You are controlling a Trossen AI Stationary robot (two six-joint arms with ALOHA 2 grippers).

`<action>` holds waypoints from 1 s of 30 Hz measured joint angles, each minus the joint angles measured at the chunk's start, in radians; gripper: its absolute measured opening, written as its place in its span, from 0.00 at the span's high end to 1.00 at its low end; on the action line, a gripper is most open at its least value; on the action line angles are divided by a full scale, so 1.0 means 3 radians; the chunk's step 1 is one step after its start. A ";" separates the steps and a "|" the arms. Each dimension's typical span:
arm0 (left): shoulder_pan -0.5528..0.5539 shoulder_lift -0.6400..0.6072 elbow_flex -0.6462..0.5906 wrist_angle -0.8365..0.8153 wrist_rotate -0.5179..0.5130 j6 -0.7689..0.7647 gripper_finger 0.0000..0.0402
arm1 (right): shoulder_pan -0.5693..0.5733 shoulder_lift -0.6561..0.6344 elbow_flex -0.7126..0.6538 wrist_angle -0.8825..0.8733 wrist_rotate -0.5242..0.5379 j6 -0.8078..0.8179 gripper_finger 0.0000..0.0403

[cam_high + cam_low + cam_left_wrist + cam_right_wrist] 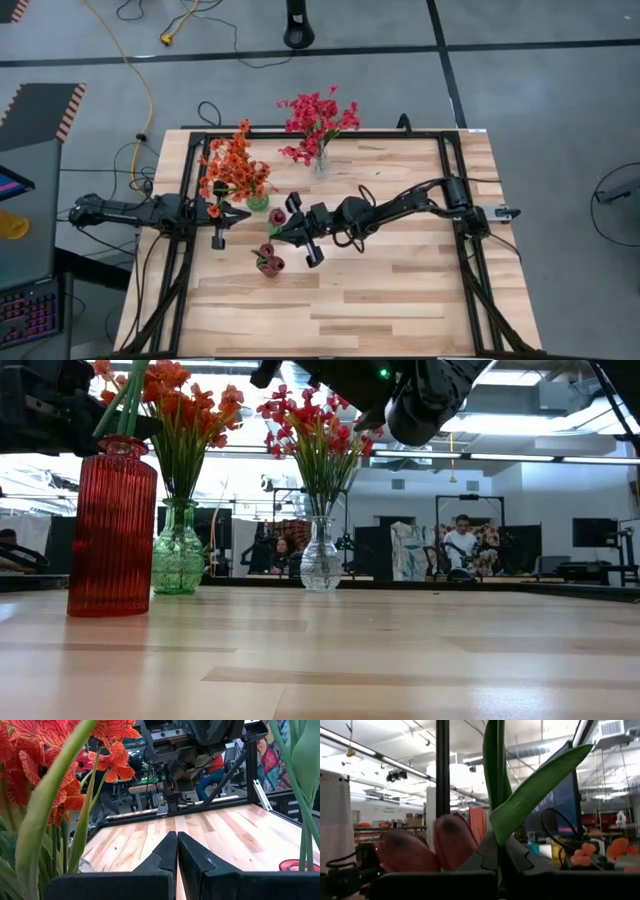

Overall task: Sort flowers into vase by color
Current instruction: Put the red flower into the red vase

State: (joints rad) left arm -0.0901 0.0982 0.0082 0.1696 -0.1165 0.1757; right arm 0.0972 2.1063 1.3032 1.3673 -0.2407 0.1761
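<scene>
Left tool point(218, 238): left of centre in the high view, fingers pressed together, carrying nothing. Orange sprays point(232, 168): in green vase point(178, 555), just above that tool. Dark red tulip buds point(268, 259): in red ribbed vase point(111, 530), below centre. Right tool point(278, 231): centre, pinching a tulip stem point(495, 767) above the red vase. Pink-red sprays point(318, 118): in clear vase point(320, 558), upper centre of the counter point(400, 290).

You see the left gripper point(177, 851) with fingers point(160, 860) pressed together over the table point(225, 835). Orange flowers point(50, 765) stand beside the fingers; the right arm point(195, 750) hangs beyond them.
</scene>
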 joint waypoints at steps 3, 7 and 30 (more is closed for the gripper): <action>0.0000 0.0000 0.0000 0.0000 0.0000 0.0000 1.00 | -0.0006 -0.0005 0.0063 -0.0196 -0.0018 0.0000 0.93; 0.0000 0.0000 0.0000 0.0000 0.0001 0.0000 1.00 | -0.0026 -0.0005 0.0138 -0.0292 -0.0148 0.0001 0.93; 0.0000 0.0000 0.0000 -0.0006 0.0009 0.0000 1.00 | -0.0100 -0.0173 0.0292 -0.0739 -0.0304 0.0088 0.93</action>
State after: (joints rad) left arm -0.0902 0.0982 0.0082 0.1677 -0.1139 0.1757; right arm 0.0673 2.0544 1.3907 1.1456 -0.3318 0.2025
